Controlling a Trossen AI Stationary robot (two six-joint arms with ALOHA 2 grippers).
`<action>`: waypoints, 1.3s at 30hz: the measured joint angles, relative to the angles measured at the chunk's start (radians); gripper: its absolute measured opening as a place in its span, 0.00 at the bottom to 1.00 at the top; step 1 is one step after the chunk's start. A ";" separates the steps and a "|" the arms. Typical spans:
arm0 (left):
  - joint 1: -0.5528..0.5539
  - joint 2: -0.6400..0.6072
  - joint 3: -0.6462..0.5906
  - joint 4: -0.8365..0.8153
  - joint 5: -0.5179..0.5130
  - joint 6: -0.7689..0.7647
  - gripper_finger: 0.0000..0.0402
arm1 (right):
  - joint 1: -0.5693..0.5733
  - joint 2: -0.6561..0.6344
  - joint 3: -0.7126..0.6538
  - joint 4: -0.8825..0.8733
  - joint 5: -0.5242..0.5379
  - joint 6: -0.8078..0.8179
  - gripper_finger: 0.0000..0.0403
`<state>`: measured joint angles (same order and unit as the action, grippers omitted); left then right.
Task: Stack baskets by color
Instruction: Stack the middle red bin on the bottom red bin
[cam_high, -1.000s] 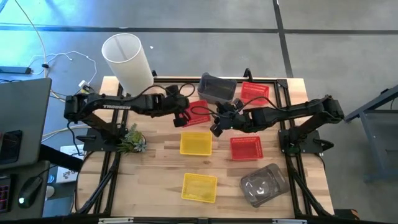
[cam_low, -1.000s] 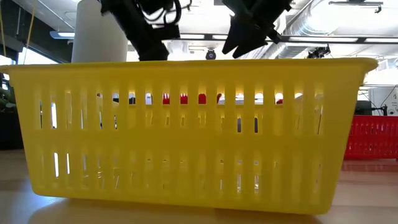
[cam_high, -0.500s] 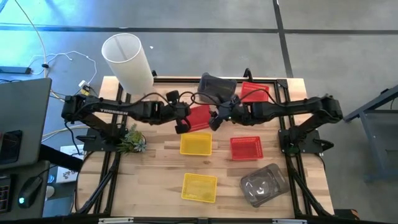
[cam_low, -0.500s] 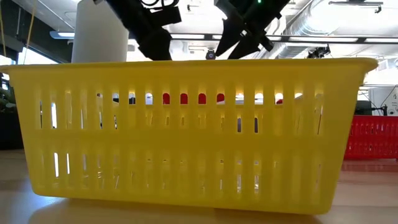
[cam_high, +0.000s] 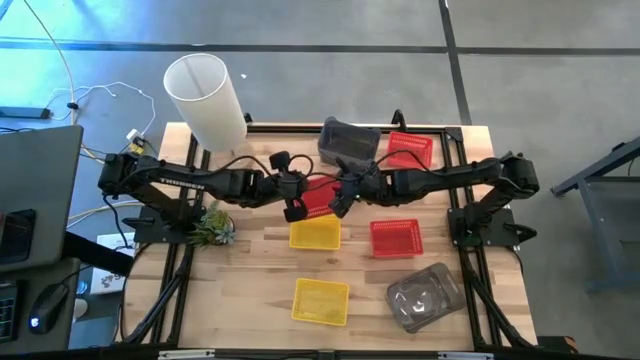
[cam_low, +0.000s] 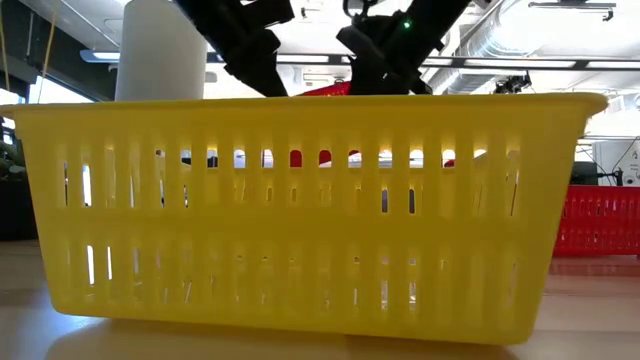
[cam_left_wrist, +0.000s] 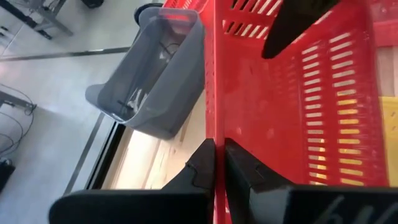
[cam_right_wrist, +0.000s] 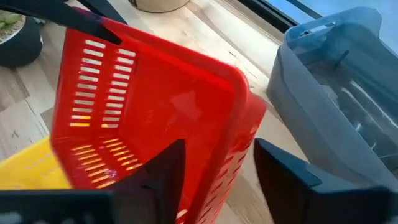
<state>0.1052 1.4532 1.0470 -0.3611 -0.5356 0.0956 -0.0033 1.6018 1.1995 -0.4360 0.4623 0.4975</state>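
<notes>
The left claw (cam_high: 293, 207) is pinching the wall of a red basket (cam_high: 318, 190) and holds it up, tipped, in the middle of the bench (cam_high: 250, 290). The left wrist view shows this best: the two dark fingers (cam_left_wrist: 202, 168) are pressed together on the red rim, one on each side.

The right claw (cam_high: 338, 203) is at the other end of that same basket. Its fingers are about half open, and in the right wrist view the red basket's corner (cam_right_wrist: 236, 106) sits just in front of the gap between them. I think it is about to grab that end. So the basket lies between the two claws, with its long side running from one claw to the other. Both arms are equally near.

Just past the held basket, toward the far edge, stands a grey basket (cam_high: 349, 142), and a second red basket (cam_high: 411, 150) sits beside the grey one. A third red basket (cam_high: 396, 238) lies on the near side of the held one, close to the right arm. A yellow basket (cam_high: 315, 231) lies right next to it, partly under the claws. Another yellow basket (cam_high: 321, 301) and another grey basket (cam_high: 424, 296) lie well apart, by the near edge.

The high view shows all these spots. The low view does not: a yellow basket (cam_low: 300, 215) fills it, and only a bit of the red rim (cam_low: 325, 90) peeks over the top. It does show the held basket is up off the bench.
</notes>
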 joint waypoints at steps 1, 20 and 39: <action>-0.002 0.000 0.000 0.001 0.000 0.001 0.00 | -0.002 0.000 0.000 0.000 -0.003 0.005 0.41; -0.002 0.001 0.000 0.057 0.060 0.074 0.13 | -0.006 0.001 0.000 -0.046 0.034 0.095 0.01; -0.001 -0.013 -0.001 0.066 0.075 0.053 0.40 | 0.019 -0.016 0.000 -0.268 0.094 0.123 0.00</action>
<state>0.1043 1.4400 1.0462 -0.2952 -0.4606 0.1482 0.0162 1.5857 1.1995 -0.7043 0.5562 0.6205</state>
